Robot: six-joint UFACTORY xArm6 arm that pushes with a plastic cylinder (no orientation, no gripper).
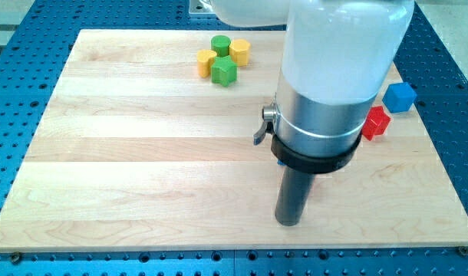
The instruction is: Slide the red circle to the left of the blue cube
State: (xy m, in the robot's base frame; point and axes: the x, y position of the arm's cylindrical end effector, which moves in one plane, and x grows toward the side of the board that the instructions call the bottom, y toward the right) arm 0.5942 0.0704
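Note:
My tip (289, 222) rests on the wooden board (142, 169) near the view's bottom, right of centre. The blue cube (400, 96) sits at the board's right edge. A red block (377, 123) lies just below and left of it, touching or nearly touching; the arm's body hides its left part, so I cannot make out its shape. My tip is well to the lower left of both blocks and apart from them. A sliver of something blue (280, 160) shows behind the arm's dark collar; I cannot tell what it is.
Several blocks cluster at the view's top centre: a green circle (220, 44), a yellow hexagon (239, 51), a yellow block (207, 63) and a green block (224, 71). The large white and silver arm body (334, 69) hides part of the board's right half.

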